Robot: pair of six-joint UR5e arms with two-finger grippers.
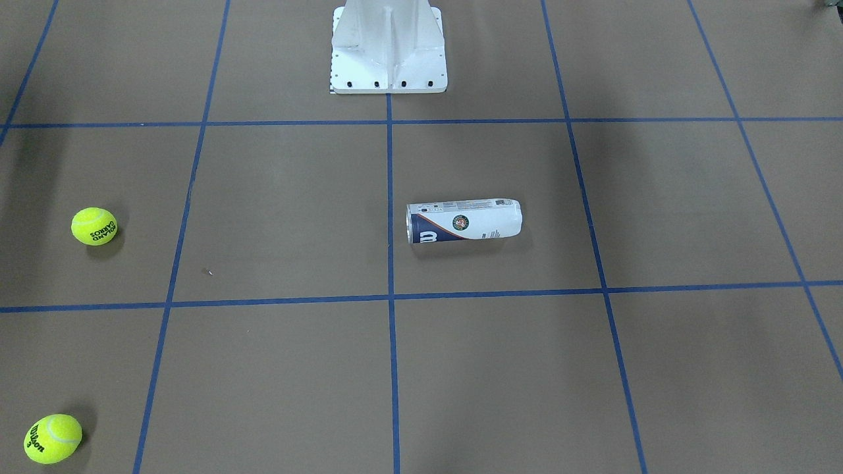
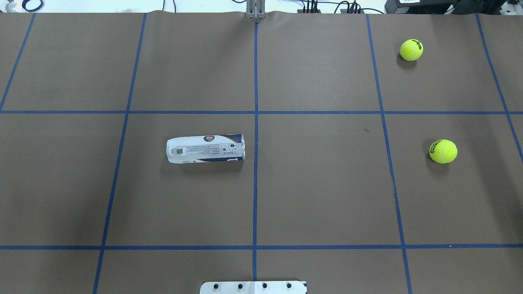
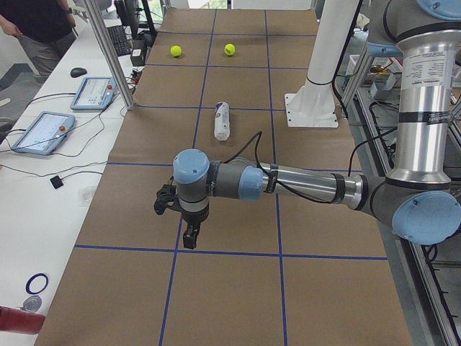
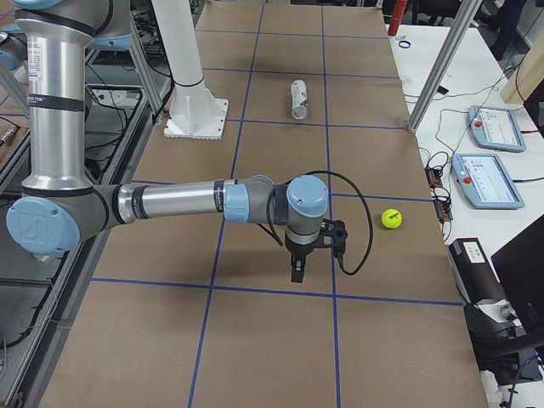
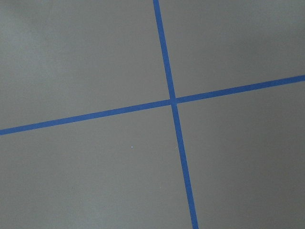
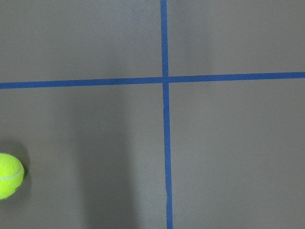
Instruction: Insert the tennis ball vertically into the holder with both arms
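One brown paper-covered desk, gridded in blue tape, carries all items. Over its opposite ends hang the silver-grey, blue-capped left arm and right arm, both above bare paper. The clear plastic cylindrical holder, labelled white and navy, lies on its side in the left half with its rim just beside the centre line. Judgement: it needs standing upright first. Of two yellow-green felt tennis balls in the right half, the near ball and far ball lie well apart from the holder, which suits split duties. For the left pincer and right pincer, the opening cannot be told.
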